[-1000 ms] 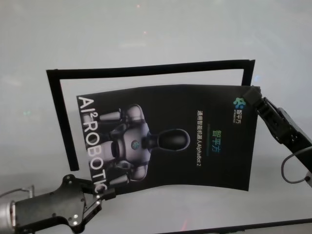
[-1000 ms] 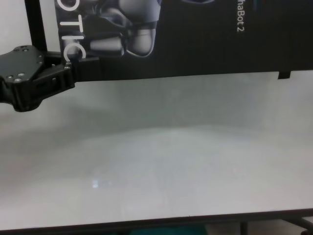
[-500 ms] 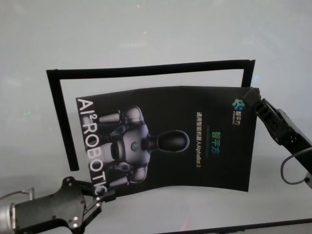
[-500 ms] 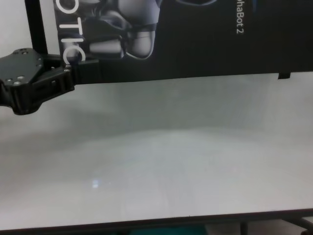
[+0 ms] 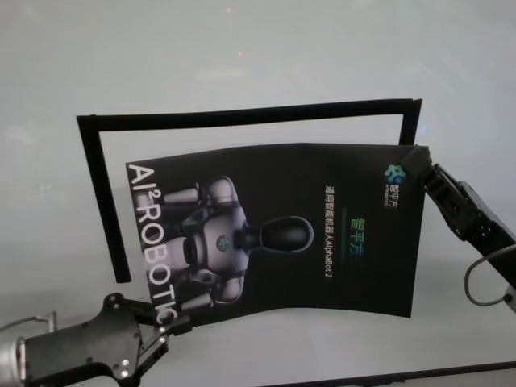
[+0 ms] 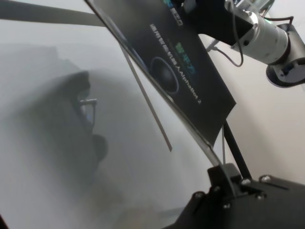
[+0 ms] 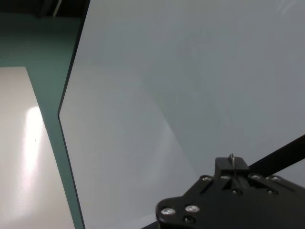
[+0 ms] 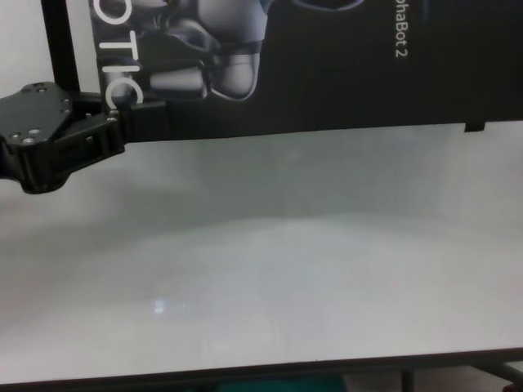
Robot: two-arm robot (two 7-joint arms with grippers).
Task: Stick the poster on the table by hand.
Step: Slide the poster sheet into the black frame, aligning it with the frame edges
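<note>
Pale grey table (image 5: pixel 242 64), both pincers (image 5: pixel 165 326) (image 5: pixel 415 157) gripping poster (image 5: pixel 322 234) corners

Glossy paper poster (image 5: pixel 322 234); smooth glossy table (image 8: pixel 310 261); grippers unmentioned.

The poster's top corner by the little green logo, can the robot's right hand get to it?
Probably yes. The right gripper is already at that corner of the poster, apparently pinching its edge, with nothing between them.
</note>
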